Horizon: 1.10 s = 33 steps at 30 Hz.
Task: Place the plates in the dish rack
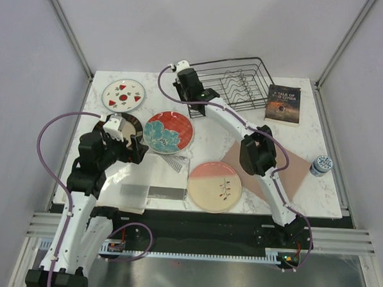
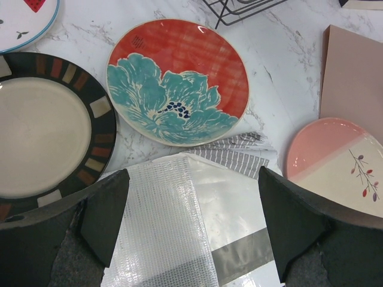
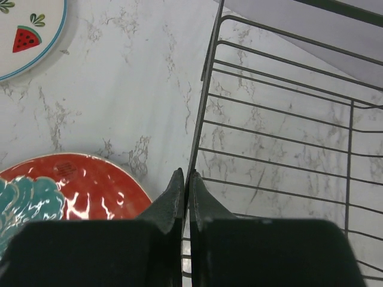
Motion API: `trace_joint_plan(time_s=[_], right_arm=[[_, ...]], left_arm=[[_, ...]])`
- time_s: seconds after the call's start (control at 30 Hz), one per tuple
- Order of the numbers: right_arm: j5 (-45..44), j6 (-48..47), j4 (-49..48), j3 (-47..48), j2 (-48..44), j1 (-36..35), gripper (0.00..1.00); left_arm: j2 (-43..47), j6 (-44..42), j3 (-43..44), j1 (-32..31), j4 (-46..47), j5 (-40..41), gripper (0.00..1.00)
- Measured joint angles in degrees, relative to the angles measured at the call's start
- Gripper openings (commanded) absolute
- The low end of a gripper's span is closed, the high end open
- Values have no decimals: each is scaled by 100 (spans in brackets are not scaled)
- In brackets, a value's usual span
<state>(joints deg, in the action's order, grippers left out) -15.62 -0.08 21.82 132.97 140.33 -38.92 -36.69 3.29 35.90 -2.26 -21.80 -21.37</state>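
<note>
At the near edge of the marble table [image 1: 320, 134] the pink-and-cream plate [image 1: 214, 186] with a twig drawn on it lies flat, and to its left is a silvery pouch [image 1: 144, 183]. The left gripper [image 2: 192, 179] hangs over this pouch with its two fingers [image 2: 105, 215] spread wide, and there is nothing between them. Just beyond it, on the left, the plate with the dark brown rim [image 2: 99, 137] lies flat, partly hidden under the left arm in the top view. Close beside it, toward the middle, is the red plate [image 1: 169, 132] with the teal flower, also flat; I cannot tell if the two rims touch. On the right side the pinkish-brown mat [image 1: 289, 174] lies under the right arm, with a small blue-and-white jar [image 1: 321, 165] just beside its right corner. Farther back on the left is the white plate [image 1: 123, 94] with red fruit marks. The right gripper [image 3: 186, 176] is at the left side of the dish rack [image 1: 236, 81], and its fingers are pressed nearly together on the wire rim there. The rack stands at the far edge, and a dark book [image 1: 283, 103] lies just right of it.
</note>
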Motion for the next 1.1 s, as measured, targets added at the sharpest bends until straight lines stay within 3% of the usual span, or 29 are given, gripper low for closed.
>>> trace_joint_plan(time_s=[0.27,0.53,0.87,1.1], right_arm=[[236,-260,597,-846,-1558,-35,0],[1438,-1598,1193,-3062,-3482,-109,0],[2271,-4157,1803,-4463,-4317,57,0],[2924,-5254,2017,-4566,-4649,581,0]], left_arm=[[-48,98,-160,0,326,-155,95],[-208,168,-262,0,719,-205,95],[-348,201,-293,0,1001,-404,95],[-374,205,-295,0,999,-446,94]])
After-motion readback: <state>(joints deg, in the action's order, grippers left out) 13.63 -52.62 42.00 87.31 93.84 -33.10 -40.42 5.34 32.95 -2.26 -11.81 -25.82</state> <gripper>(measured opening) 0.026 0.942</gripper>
